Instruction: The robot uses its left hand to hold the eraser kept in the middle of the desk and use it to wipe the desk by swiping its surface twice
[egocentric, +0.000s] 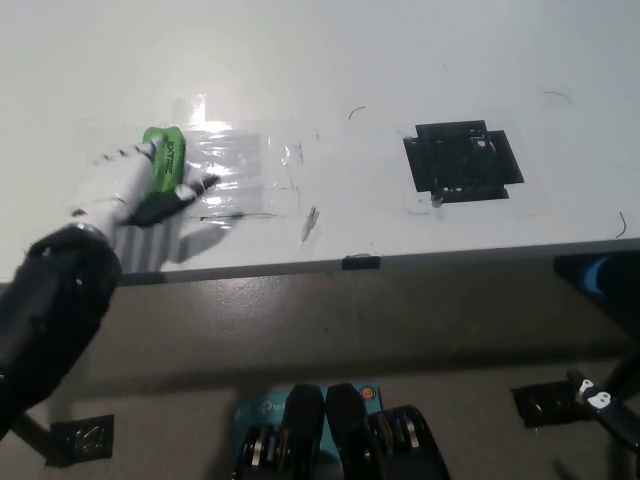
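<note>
Our white left hand (150, 190) lies over the green oblong eraser (165, 158) on the white table (330, 60), left of the black tape square (462, 162), fingers apparently closing, grip unconfirmed.

I seem to be in a lab or test room. Before me is a plain white desk (330, 50) marked up for trials: a square patch of black tape strips (463, 162), a sheet of clear shiny film (245, 170) taped flat, and faint pen scribbles (358, 111). Below its edge lies grey floor (300, 330) with small black tape markers (545, 405) and a teal box (262, 408).
</note>
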